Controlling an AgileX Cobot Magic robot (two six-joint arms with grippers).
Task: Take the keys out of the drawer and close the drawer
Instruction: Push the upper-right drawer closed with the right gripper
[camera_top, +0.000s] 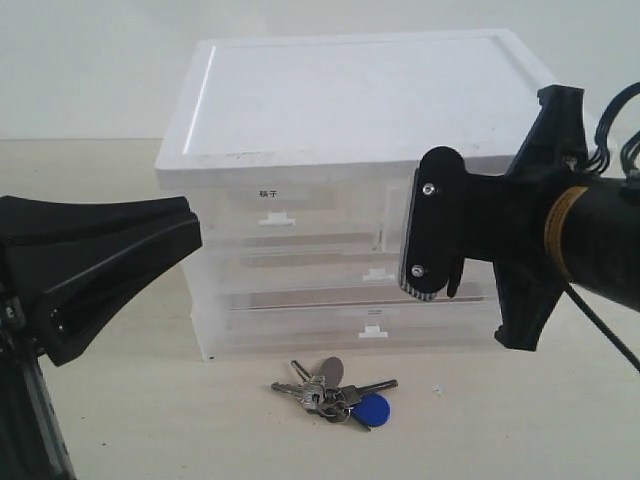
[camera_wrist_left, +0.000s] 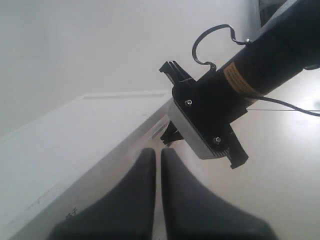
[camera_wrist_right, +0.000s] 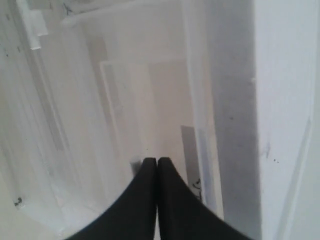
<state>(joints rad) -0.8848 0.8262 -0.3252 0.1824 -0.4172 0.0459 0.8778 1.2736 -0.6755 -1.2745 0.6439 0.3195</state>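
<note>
The keys (camera_top: 335, 390), silver on a ring with a round blue fob and a grey oval tag, lie on the table in front of the cabinet. The drawer (camera_top: 393, 215) is the upper right half-width clear one, largely hidden behind my right gripper (camera_top: 425, 232). Up close, the right gripper (camera_wrist_right: 157, 161) is shut and empty, its tips against the drawer front (camera_wrist_right: 165, 100) beside a small white tab (camera_wrist_right: 134, 166) and a thin scribbled label (camera_wrist_right: 197, 184). The front looks about level with the cabinet face. My left gripper (camera_top: 192, 228) (camera_wrist_left: 158, 152) is shut and empty, left of the cabinet.
The white-topped clear cabinet (camera_top: 350, 90) stands mid-table. Its upper left half-width drawer (camera_top: 275, 220) bears a bold black label, and two full-width drawers (camera_top: 300, 272) (camera_top: 300, 328) lie below it. The right arm (camera_wrist_left: 260, 70) crosses the left wrist view.
</note>
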